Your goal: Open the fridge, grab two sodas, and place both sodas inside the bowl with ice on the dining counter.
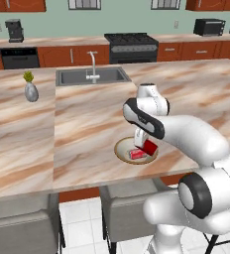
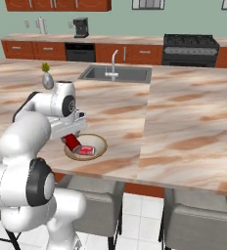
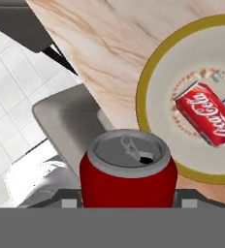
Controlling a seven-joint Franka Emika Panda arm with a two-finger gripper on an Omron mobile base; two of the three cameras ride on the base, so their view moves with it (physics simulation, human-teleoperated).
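Hand [image 3: 129, 203] clamped on second can [image 3: 128, 169], held tilted over bowl [image 3: 151, 72] for release; first can [image 3: 206, 114] lies inside already

White "Coca-Cola" script on the red soda can [image 3: 205, 114] lying in the bowl [image 3: 148, 77]

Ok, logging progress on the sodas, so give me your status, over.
Gripper shut on second soda, tilted above bowl. First soda already lying on its side in bowl on dining counter. Nothing seen blocking the drop.
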